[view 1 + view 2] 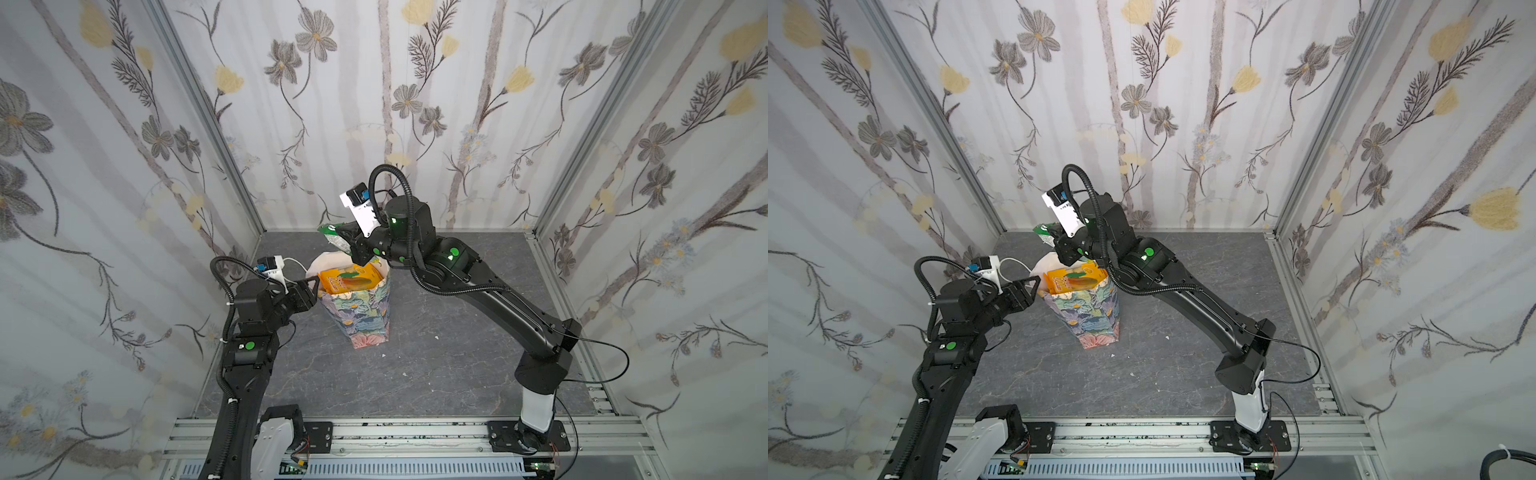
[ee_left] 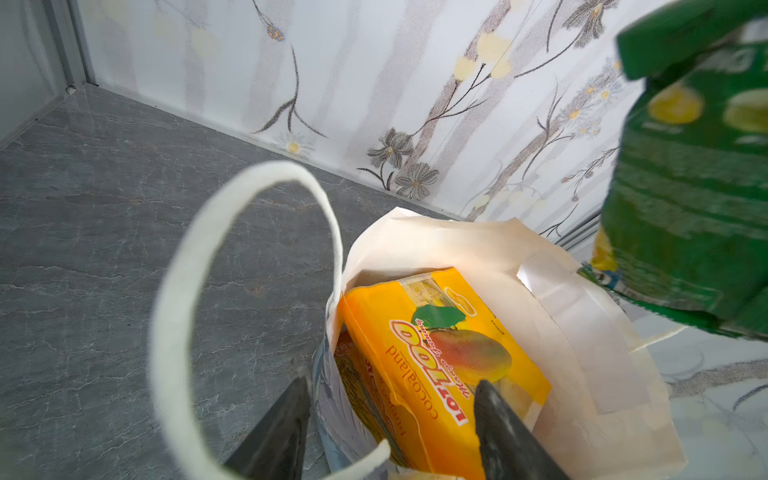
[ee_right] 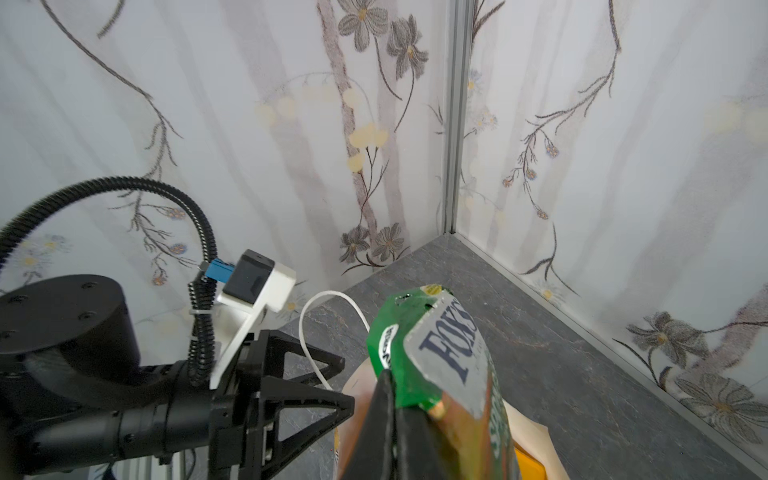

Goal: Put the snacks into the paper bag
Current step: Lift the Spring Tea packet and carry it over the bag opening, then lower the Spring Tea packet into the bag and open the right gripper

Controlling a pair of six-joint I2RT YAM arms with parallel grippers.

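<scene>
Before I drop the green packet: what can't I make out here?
What lies under the mango pack: hidden by it, left wrist, top views.
Green packet, lower end: cut off at frame edge, right wrist view.
Paper bag far rim: behind the right end effector, top views.

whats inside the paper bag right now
An orange-yellow mango pack stands at the mouth of the paper bag, with the edge of another orange packet beside it. Anything deeper is covered by these two. The green packet is held up outside it.
</scene>
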